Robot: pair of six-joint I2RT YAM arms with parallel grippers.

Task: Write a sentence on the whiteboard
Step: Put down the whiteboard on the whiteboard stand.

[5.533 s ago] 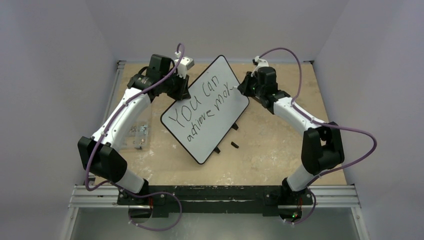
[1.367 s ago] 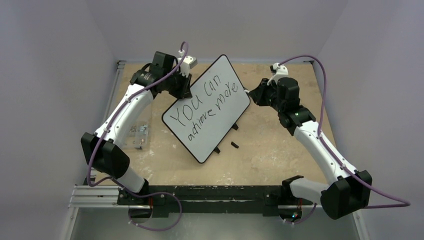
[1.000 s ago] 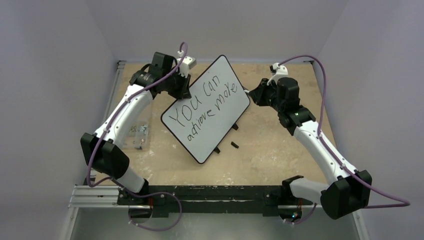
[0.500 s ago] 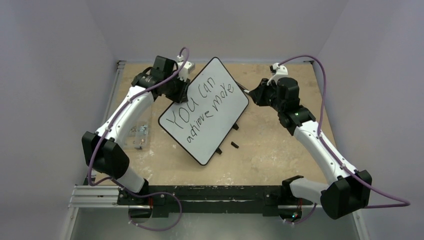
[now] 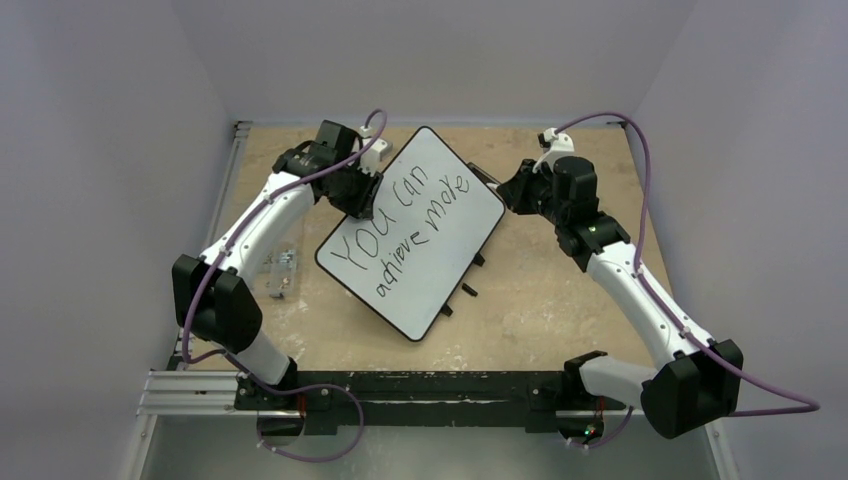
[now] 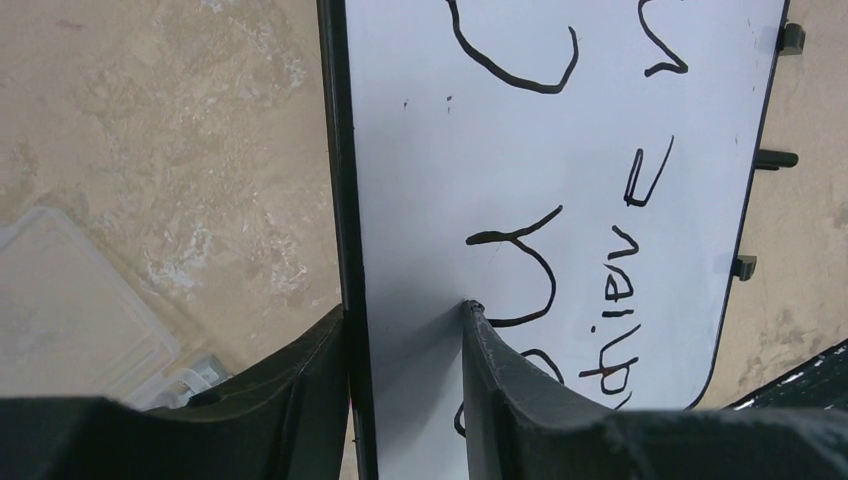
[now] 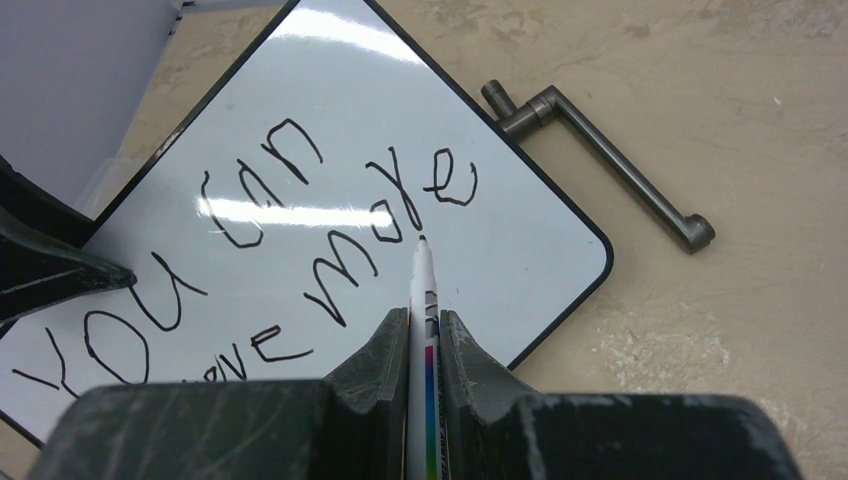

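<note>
Top external shows us the bench (image 5: 560,300), a worn tan surface under both arms. On it, between the two sets of jaws, sits the whiteboard (image 5: 440,270), turned cornerwise. The left jaws stand open around its upper left edge: in the left wrist view one of the fingers (image 6: 290,390) lies behind the black frame and the other stands off over the white face. The right jaws stand just off the board's opposite, far right edge.

Across the board runs the sentence (image 5: 410,225) in black, in two lines reading "You can" over "achieve more"; its last word lies straight ahead of the right jaws.

A clear plastic box (image 6: 70,300) rests on the bench to the left of the left jaws, apart from the board. A grey metal crank (image 7: 600,160) lies beyond the right jaws, just past the board's corner.

The right jaws are pressed on a marker (image 7: 421,295), its tip pointing at the end of "more"; we cannot tell whether it touches. Small black feet (image 6: 775,158) stick out along the board's edge farthest from the left jaws.
</note>
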